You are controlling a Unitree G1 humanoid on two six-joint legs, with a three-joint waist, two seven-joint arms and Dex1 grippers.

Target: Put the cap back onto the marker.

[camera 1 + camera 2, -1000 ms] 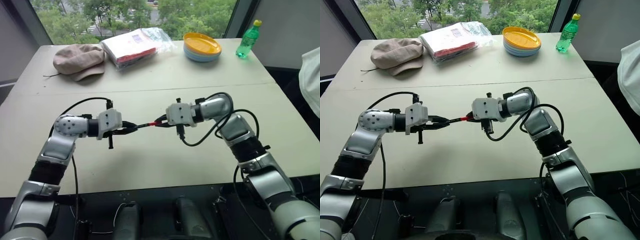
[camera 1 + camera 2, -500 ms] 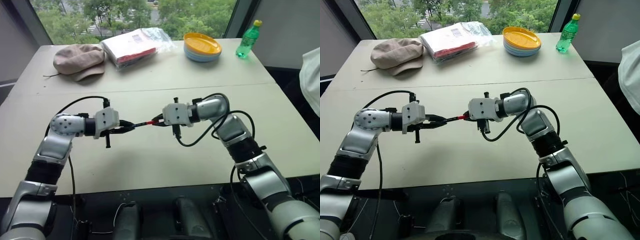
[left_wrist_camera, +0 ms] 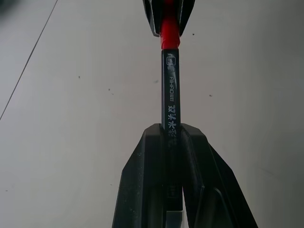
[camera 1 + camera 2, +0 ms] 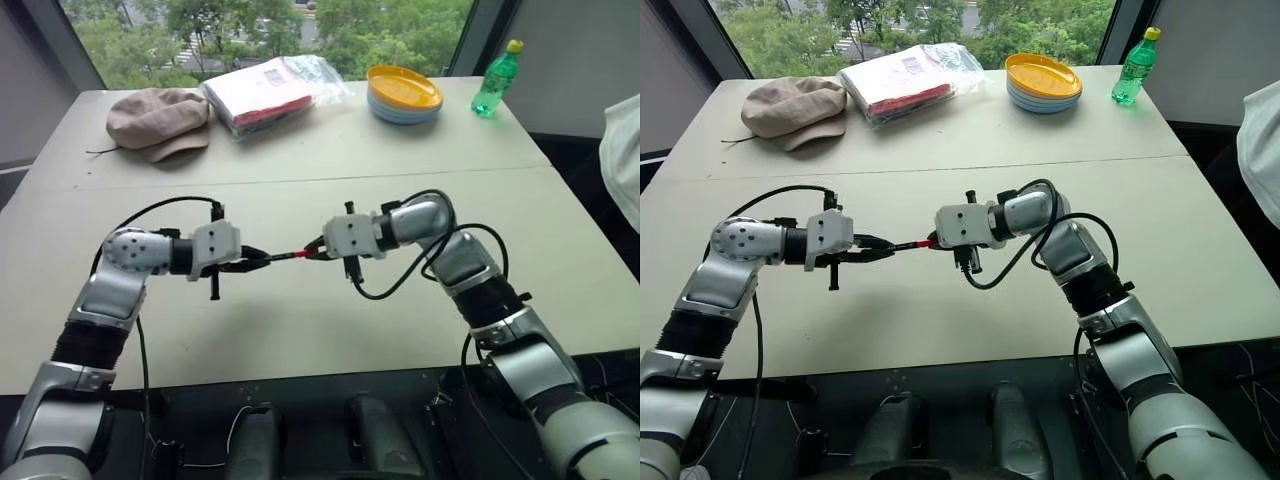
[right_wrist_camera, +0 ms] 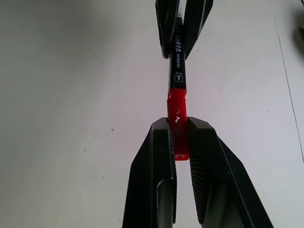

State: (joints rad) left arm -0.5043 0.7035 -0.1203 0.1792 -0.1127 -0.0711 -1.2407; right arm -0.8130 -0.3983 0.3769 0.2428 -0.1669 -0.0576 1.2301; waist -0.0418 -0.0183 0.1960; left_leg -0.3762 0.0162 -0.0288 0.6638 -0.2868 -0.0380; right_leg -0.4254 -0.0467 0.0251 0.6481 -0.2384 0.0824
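A pale table (image 4: 300,330) stands before a window with green trees beyond it. Above its near half the two arms meet tip to tip. The left gripper (image 4: 262,260) is clamped on the dark barrel of the marker (image 3: 170,102), which runs straight out from between its fingers toward the right gripper (image 4: 313,252). The printed barrel shows in the left wrist view, its rear end lost between the fingers. The right gripper pinches the red cap (image 5: 176,114), and the cap sits on the marker's front end, its rim meeting the black barrel just past the right fingertips (image 5: 161,137). Marker and cap hang in the air between the two grippers, well above the table and touching nothing else.

Far beyond both grippers, at the table's back edge, lie a tan cap-style hat (image 4: 158,118), a clear bag of folded red and white cloth (image 4: 268,90), a stack of plates with a yellow one on top (image 4: 404,92) and a green bottle with a yellow lid (image 4: 497,78).
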